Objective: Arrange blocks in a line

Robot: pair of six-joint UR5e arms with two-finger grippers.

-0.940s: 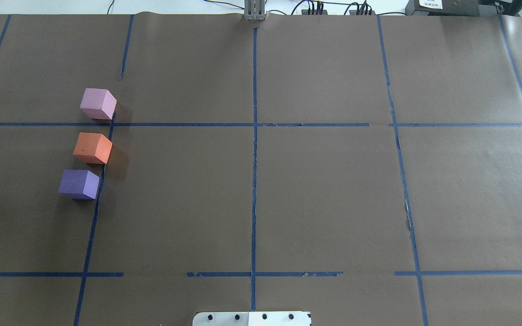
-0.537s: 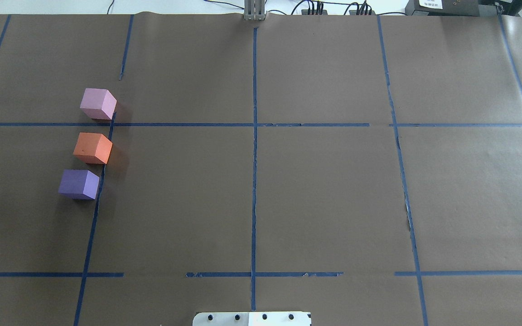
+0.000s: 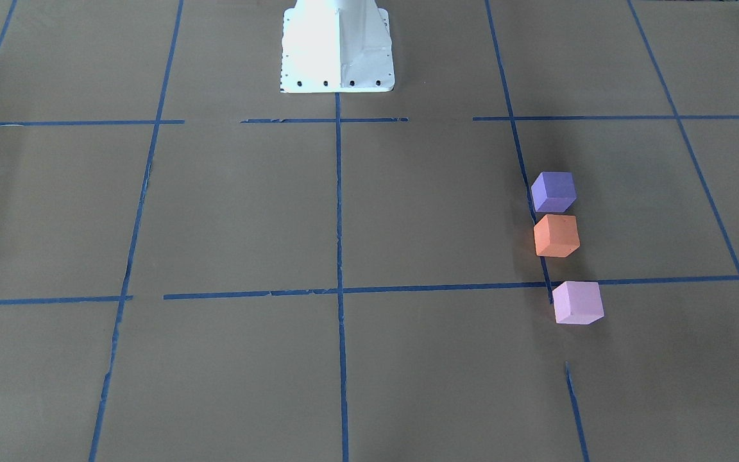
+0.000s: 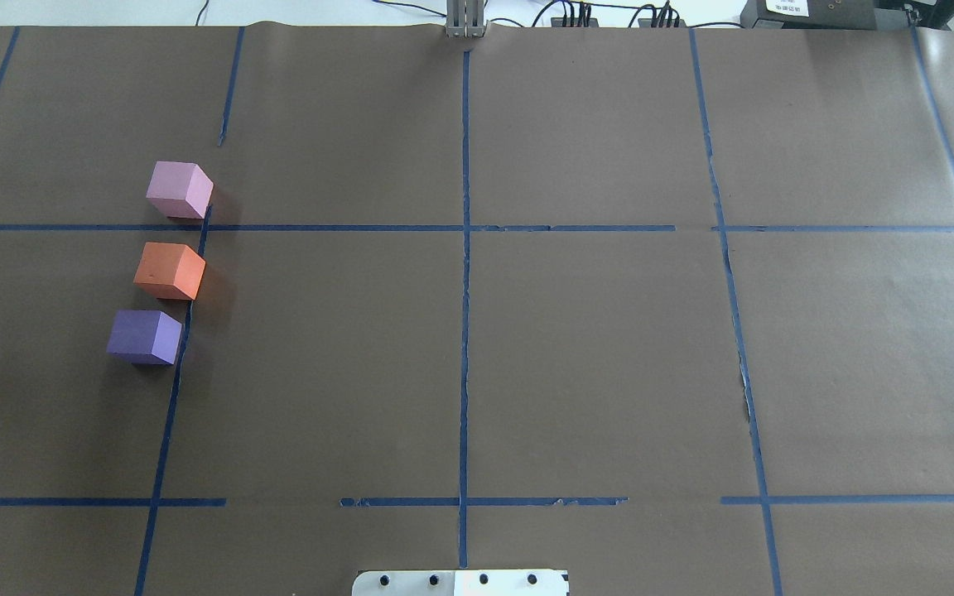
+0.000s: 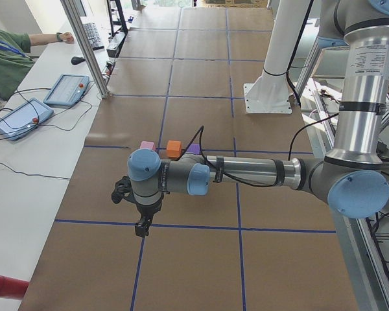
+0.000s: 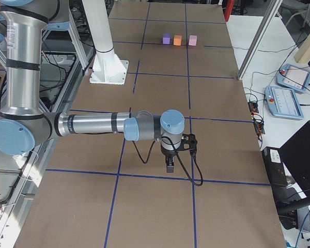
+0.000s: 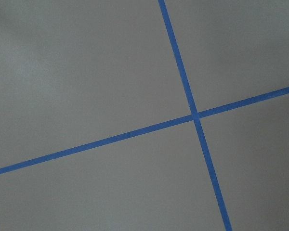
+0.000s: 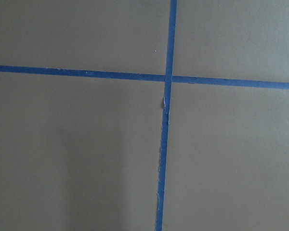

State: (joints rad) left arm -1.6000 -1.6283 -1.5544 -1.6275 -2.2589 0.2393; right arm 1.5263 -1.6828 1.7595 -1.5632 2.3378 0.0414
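Three foam blocks stand in a near-straight row on the brown table at the robot's left: the pale pink block [image 4: 179, 189] farthest, the orange block [image 4: 169, 271] in the middle, the violet-purple block [image 4: 144, 336] nearest the robot. They also show in the front view as violet-purple [image 3: 553, 191], orange [image 3: 556, 235] and pink [image 3: 577, 302]. My left gripper [image 5: 142, 225] shows only in the left side view, pointing down, apart from the blocks. My right gripper [image 6: 170, 165] shows only in the right side view, far from the blocks. I cannot tell whether either is open or shut.
The white robot base [image 3: 336, 48] stands at the table's near middle edge. Blue tape lines [image 4: 464, 273] cross the brown paper. Teach pendants [image 5: 66, 89] lie on the side bench, and an operator's arm [image 5: 13, 45] rests there. Both wrist views show only paper and tape.
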